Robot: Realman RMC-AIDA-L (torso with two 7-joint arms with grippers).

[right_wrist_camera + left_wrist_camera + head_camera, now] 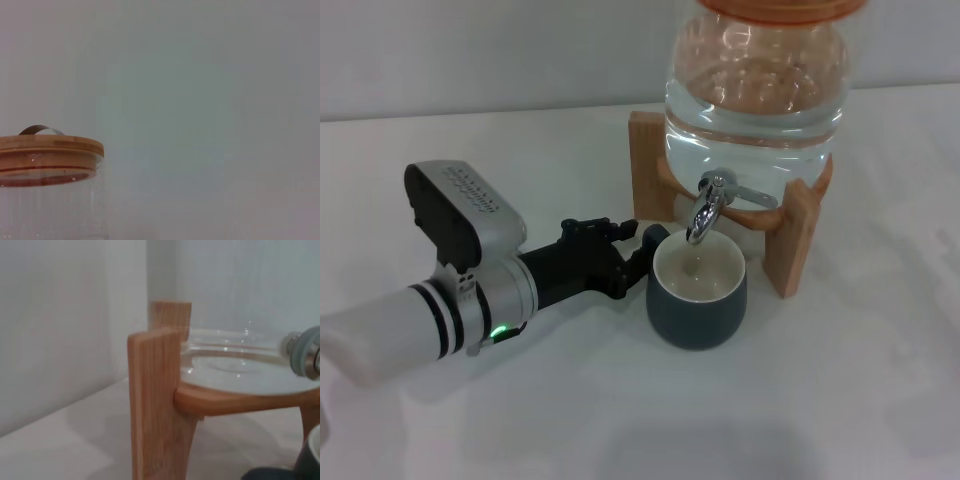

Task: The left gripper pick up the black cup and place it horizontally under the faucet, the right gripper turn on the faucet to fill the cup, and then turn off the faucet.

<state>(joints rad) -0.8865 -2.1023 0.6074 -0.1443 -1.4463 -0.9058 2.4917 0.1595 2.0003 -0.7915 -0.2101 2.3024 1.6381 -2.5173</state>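
Nearest the head camera, the left arm's white-and-silver sleeve reaches in low from the near left, green light lit, ending in the left gripper, whose black jaws are at the left side of the black cup, by its small handle; they are slightly parted. That cup stands upright on the white tabletop, its cream inside showing, directly below the down-curved spout of the faucet. Its lever handle sticks out to the right, and no stream of water is visible. Just behind, the faucet is fixed to a clear water jar holding water, seated in a wooden stand whose right leg comes down close beside the cup and whose left upright stands just beyond the jaws. From the left wrist, that upright fills the middle of the view, with the jar's base resting on the stand's curved crosspiece and a sliver of the cup's rim at the edge. From the right wrist, only the jar's wooden lid with its metal handle shows against a plain wall; the right gripper is not seen anywhere.
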